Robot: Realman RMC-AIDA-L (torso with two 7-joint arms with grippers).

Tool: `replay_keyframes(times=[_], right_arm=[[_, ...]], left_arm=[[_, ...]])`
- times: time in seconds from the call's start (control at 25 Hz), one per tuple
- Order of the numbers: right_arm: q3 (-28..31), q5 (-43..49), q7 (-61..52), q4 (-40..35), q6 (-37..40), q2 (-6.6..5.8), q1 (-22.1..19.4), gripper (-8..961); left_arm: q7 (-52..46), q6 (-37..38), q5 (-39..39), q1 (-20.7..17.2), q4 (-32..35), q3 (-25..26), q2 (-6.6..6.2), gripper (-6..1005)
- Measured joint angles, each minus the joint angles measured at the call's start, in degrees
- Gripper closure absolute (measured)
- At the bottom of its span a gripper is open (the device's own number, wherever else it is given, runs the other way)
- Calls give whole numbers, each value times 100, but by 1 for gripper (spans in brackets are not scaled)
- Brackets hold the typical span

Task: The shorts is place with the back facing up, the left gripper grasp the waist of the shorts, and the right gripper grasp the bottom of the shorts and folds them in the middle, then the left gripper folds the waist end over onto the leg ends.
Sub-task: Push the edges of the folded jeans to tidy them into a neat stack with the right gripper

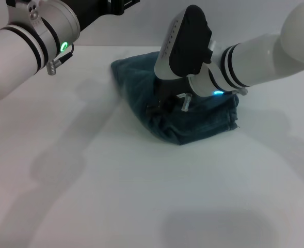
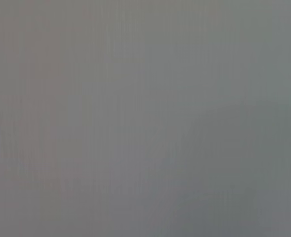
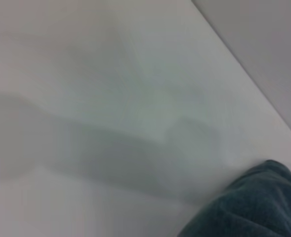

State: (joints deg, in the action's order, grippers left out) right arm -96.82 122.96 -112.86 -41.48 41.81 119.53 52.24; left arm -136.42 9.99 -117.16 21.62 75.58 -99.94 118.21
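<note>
Judging progress from how the cloth lies: the shorts [image 1: 193, 116] sit as a compact, bunched bundle at the far middle of the white table [image 1: 90, 196], already doubled over at least once, so the first fold looks done and possibly the second as well; I cannot tell which edge is waist and which is leg hem, since no waistband gathers, pockets or print can be made out. The right gripper [image 1: 164, 106] is down on the bundle, its black wrist housing angled steeply over the near-left part of the denim, arm reaching in from the right with forearm roughly level and a blue light showing at the wrist. Fingertips are hidden under the housing, so whether it is pinching cloth or only pressing on it cannot be told. Right wrist view shows bare table and one rounded corner of the shorts [image 3: 249, 207] only. The left gripper is partly in sight at the top edge: the left arm [image 1: 33, 31] is raised at the far left, well apart from the cloth, green ring lit; left wrist view is a blank grey field. Remaining, as a judgement: release, withdraw, check the fold is tidy
</note>
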Motion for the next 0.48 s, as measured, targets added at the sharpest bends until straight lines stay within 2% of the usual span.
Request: replay_keyframes(times=[0.16,0.28,0.4,0.44,0.48], right_arm=[[-58,-10,10,-94,319,-8,-13,350],[-61,-26,62,-515,930,-22,-209,350],[-26,-66,177,-1372,1555,-39,-724,350],[18,-75,220,-2019,1822,-42,-1106,350],[18,-75,220,-2019,1822,-42,-1106,350]], left_arm=[[-2,-7,0,0,0,0,0,157],[-1,-24,0,0,2,2,0,157],[1,-25,0,2,2,10,0,157],[1,-25,0,5,1,31,0,157],[1,-25,0,5,1,31,0,157]])
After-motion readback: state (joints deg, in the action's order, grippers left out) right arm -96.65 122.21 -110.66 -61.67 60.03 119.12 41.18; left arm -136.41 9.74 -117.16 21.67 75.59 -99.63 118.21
